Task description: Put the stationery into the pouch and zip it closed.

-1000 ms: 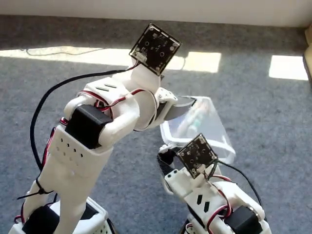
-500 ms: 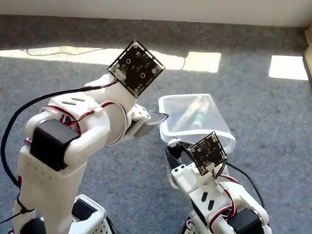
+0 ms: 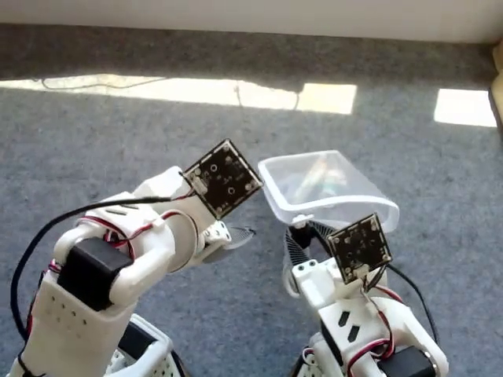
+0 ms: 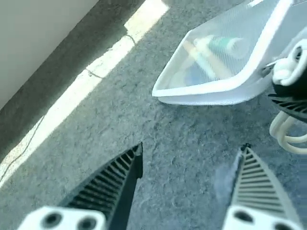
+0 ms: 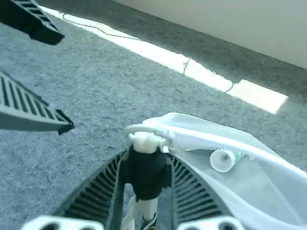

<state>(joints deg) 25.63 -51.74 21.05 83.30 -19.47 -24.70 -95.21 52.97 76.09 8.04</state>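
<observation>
Right fingers (image 5: 100, 194) pinching pouch (image 3: 330, 206) zip pull (image 5: 144, 168), left fingers (image 4: 112, 184) spread apart, near pouch

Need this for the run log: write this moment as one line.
left jaws: open, above grey carpet | right jaws: shut on black zipper pull | translucent white mesh pouch: stationery inside, mouth appears open

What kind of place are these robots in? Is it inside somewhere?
Most likely an indoor room. The ground is grey carpet, a pale wall runs along its far edge, and bright sunlight patches fall across it, as if through windows.
</observation>
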